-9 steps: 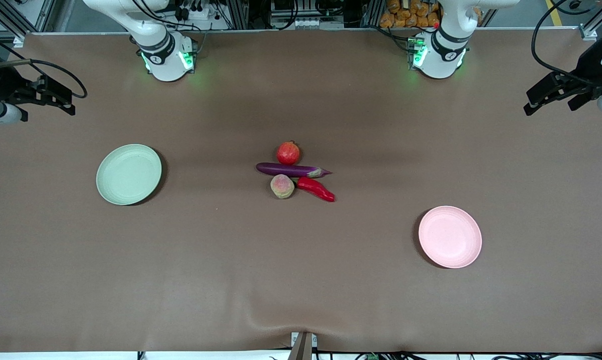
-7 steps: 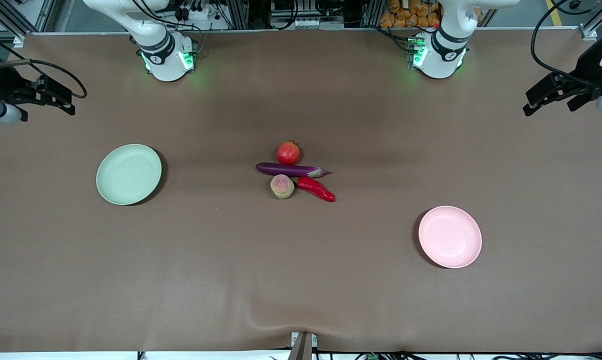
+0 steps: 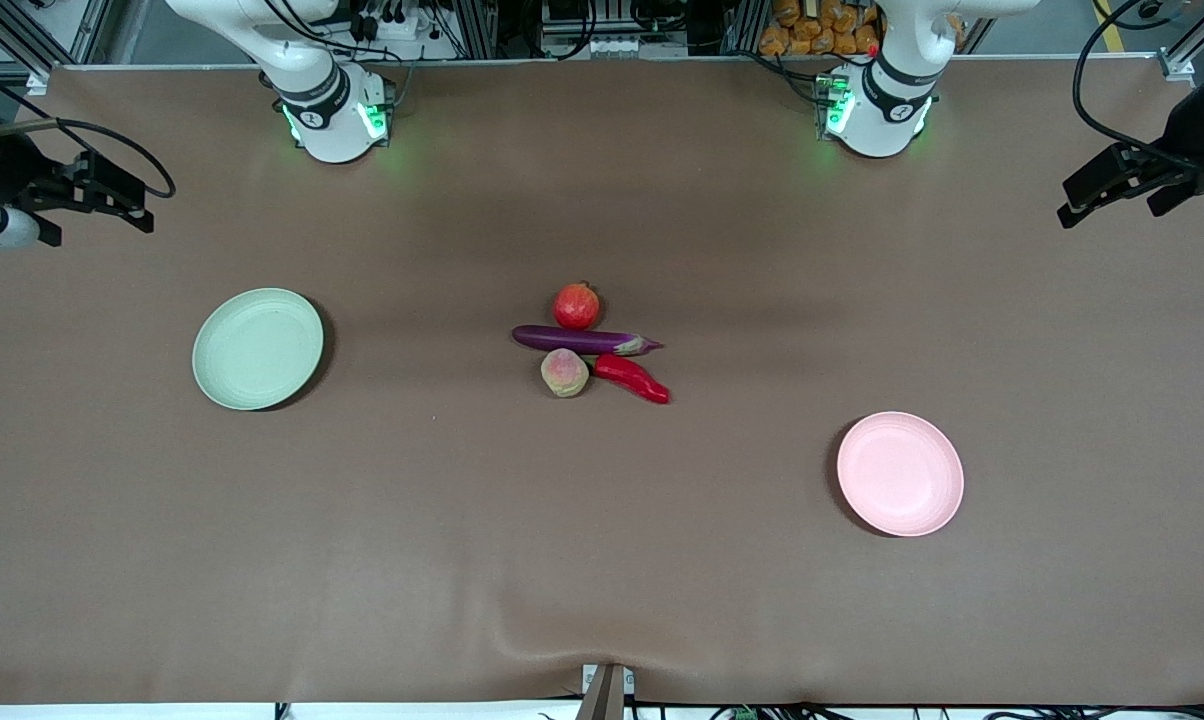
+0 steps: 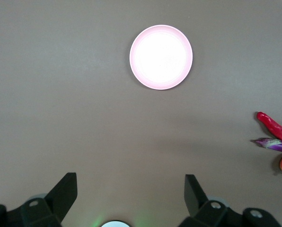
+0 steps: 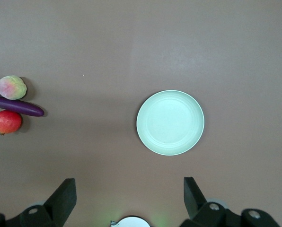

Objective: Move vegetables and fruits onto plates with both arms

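At the table's middle lie a red pomegranate (image 3: 576, 306), a purple eggplant (image 3: 582, 341), a peach (image 3: 564, 372) and a red chili pepper (image 3: 632, 379), close together. The pale green plate (image 3: 258, 348) sits toward the right arm's end and the pink plate (image 3: 900, 473) toward the left arm's end; neither holds anything. My left gripper (image 3: 1110, 212) hangs open, high over its end of the table, with the pink plate (image 4: 161, 57) in its wrist view. My right gripper (image 3: 99, 230) hangs open over the other end, with the green plate (image 5: 170, 122) and peach (image 5: 11, 87) in its wrist view.
The two arm bases (image 3: 337, 115) (image 3: 872, 110) stand along the table's edge farthest from the front camera. The brown table cover (image 3: 562, 640) has a raised fold near the edge closest to that camera.
The left gripper has drifted slightly outward toward its end of the table. The right gripper has barely shifted. Fruits, vegetables and plates have not moved.
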Available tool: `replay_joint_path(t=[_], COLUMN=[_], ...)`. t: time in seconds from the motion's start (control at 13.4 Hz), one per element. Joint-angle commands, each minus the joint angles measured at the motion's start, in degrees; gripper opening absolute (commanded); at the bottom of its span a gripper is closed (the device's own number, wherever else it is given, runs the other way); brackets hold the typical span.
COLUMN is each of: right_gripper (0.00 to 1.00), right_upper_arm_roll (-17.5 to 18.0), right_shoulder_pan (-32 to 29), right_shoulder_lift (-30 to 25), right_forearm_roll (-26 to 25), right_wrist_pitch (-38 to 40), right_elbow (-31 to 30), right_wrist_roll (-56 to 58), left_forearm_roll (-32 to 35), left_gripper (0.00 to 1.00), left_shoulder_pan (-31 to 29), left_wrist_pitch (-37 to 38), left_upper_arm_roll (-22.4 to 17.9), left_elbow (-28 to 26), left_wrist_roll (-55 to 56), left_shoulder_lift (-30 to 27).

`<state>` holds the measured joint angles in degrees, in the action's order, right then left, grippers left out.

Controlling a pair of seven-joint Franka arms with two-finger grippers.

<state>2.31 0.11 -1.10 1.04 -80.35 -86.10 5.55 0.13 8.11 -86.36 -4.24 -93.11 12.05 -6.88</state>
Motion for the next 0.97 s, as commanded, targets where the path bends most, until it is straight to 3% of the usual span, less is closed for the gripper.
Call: replay_joint_path(t=[0.0,0.6,0.89], right_gripper=[1.0,1.0,1.0], right_upper_arm_roll=[0.1,0.0,0.0], right_shoulder_pan=[-1.1,-1.2,-1.2], right_shoulder_lift=[0.1,0.0,0.0], right_forearm_roll=[1.2,1.8,1.8], right_wrist_pitch=[-0.3,0.4,0.6], right_elbow=[0.0,-0.1,-0.2], right_wrist_roll=[0.5,0.5,0.5], left_forearm_roll=[1.3,1.3,1.1], left_gripper=[1.0,1.0,1.0], left_shoulder_pan=[-0.2,0.0,1.2], left_wrist_pitch=[1.8,2.1,1.2], left_upper_arm_roll=[0.3,0.4,2.0], left_elbow=[1.7,1.4,1.0], left_wrist_roll=[0.1,0.3,3.2], left_shoulder_lift=[0.6,1.2,5.2])
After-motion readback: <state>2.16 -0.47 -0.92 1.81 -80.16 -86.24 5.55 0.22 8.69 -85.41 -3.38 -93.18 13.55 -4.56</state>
